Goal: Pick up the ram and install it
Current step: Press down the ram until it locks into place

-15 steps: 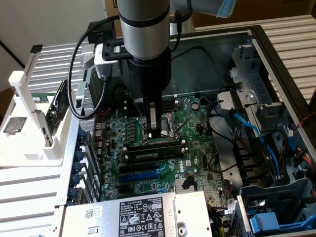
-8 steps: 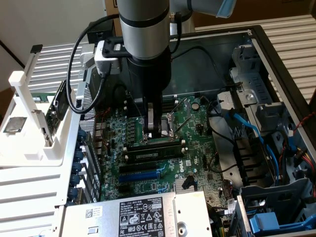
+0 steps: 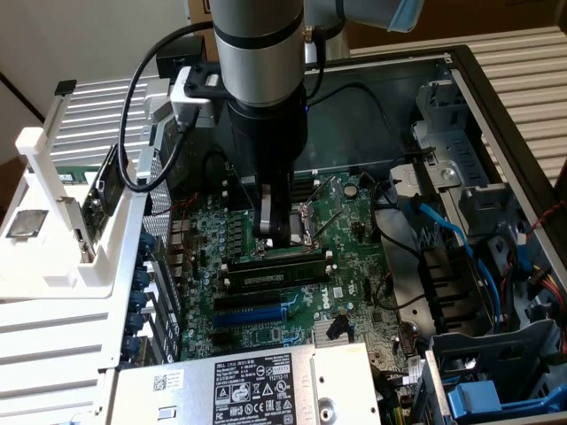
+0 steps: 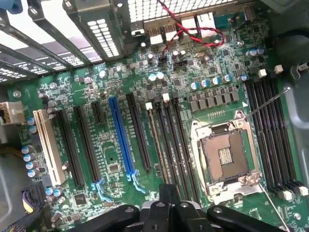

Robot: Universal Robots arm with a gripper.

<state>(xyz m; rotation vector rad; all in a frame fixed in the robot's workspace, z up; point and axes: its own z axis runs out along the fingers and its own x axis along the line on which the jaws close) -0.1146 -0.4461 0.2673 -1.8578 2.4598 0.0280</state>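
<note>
From outside, the exterior view looks steeply down into the open computer case point(image 3: 496, 80) from nearby, over my arm. My wrist view stares close at the motherboard point(image 4: 212, 63); both share its CPU socket point(image 3: 301, 232).

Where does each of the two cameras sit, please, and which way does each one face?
Exterior view: off the arm, above the open computer case, looking down at the motherboard; the arm and its shut gripper hang over the memory slots.
Wrist view: on the wrist, looking down at the board from close; the gripper's dark linkage shows at the picture's edge.
Shared: the motherboard, CPU socket, blue expansion slot and memory slots.
</note>
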